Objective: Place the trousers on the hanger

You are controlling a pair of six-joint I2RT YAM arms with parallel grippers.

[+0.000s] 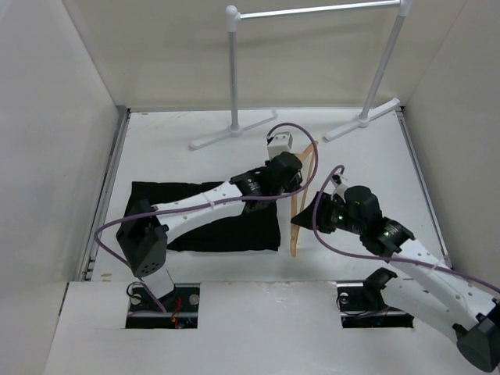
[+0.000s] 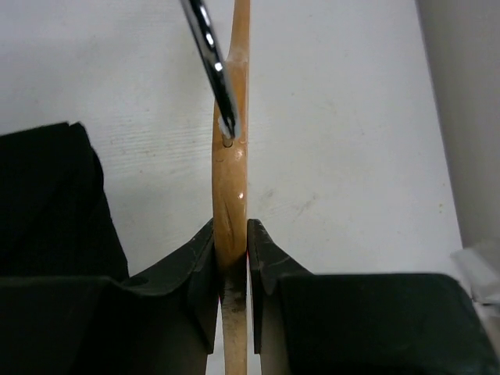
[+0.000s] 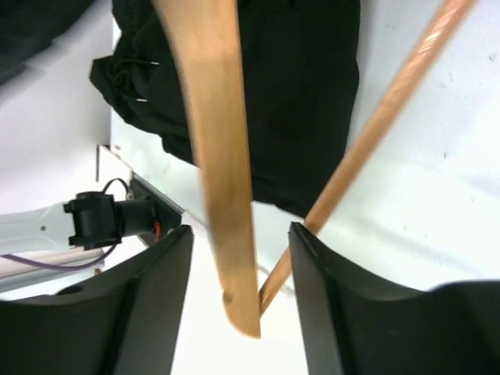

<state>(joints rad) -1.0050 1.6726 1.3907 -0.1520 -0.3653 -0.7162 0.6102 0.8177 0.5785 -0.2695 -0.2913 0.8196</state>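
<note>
While the left gripper (image 2: 232,234) is clamping the hanger (image 2: 230,180), the right gripper (image 3: 240,230) is gaping around it, seemingly free to fetch the trousers (image 1: 234,230).

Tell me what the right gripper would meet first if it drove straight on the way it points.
The hanger: its wooden shoulder stands between the open jaws of the right gripper, directly in line. Behind it lie the trousers, though depth past the wood is hard to judge.

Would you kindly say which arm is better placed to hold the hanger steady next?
Left: the left gripper is clamped on the hanger by its wooden middle, while the right gripper stands open around one shoulder.
</note>
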